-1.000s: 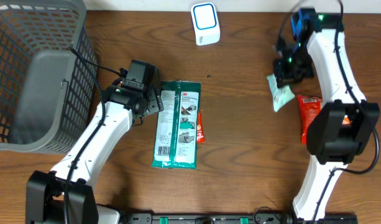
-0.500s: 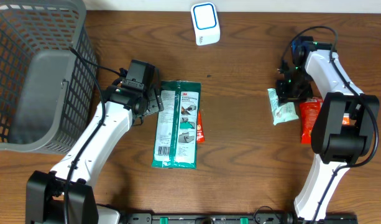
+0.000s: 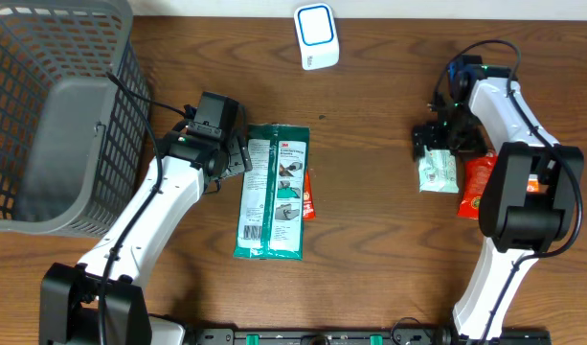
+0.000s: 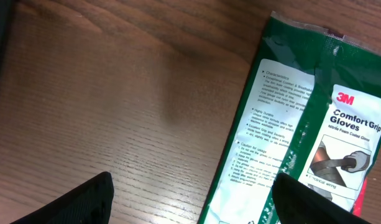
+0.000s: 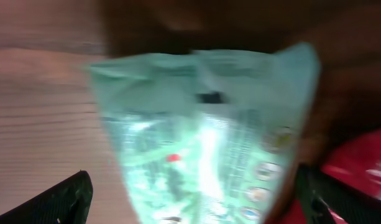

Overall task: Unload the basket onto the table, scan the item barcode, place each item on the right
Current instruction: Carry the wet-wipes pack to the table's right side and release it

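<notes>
A green 3M gloves package (image 3: 272,192) lies flat at the table's middle, printed side up (image 4: 302,137). My left gripper (image 3: 241,159) rests at its upper left edge, open, one fingertip over bare wood and the other over the package (image 4: 196,202). On the right a pale green packet (image 3: 437,172) lies on the table beside a red packet (image 3: 475,182). My right gripper (image 3: 439,142) stands open just above the pale packet, which shows blurred between the spread fingers (image 5: 209,124). The white and blue scanner (image 3: 316,35) stands at the back edge.
A grey mesh basket (image 3: 44,38) fills the far left corner. A small red item (image 3: 309,196) pokes out from under the gloves package's right edge. The red packet (image 5: 364,155) lies close to my right finger.
My right gripper has come down from the back right, opened and let go of the pale green packet, which now lies next to the red packet. The left arm has not moved.
</notes>
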Available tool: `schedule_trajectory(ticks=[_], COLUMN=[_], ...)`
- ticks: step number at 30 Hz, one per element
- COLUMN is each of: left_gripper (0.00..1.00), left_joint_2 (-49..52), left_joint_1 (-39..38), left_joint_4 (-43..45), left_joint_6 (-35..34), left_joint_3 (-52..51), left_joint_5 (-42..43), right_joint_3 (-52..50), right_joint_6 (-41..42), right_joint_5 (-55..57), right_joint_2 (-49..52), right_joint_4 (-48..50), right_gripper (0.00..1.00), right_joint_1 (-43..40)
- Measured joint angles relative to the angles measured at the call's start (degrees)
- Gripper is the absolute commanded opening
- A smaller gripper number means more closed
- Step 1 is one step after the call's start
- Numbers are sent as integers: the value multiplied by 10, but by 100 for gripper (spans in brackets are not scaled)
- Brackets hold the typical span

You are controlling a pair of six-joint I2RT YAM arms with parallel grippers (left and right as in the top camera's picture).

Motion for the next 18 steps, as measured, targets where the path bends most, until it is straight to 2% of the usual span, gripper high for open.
schedule_trajectory(ticks=[7, 18], left_gripper=[83, 83], left_joint_2=[0, 0], left_joint_1=[0, 0], left_joint_4=[0, 0], left_joint_6=[0, 0], left_joint_3=[0, 0], left_joint_5=[0, 0], right_joint_3=[0, -1], right_joint_6=[0, 17], right_joint_5=[-31, -15], right_joint_2=[0, -25], right_joint_4=[0, -8], right_gripper=[99, 99], right_joint_1=[19, 33])
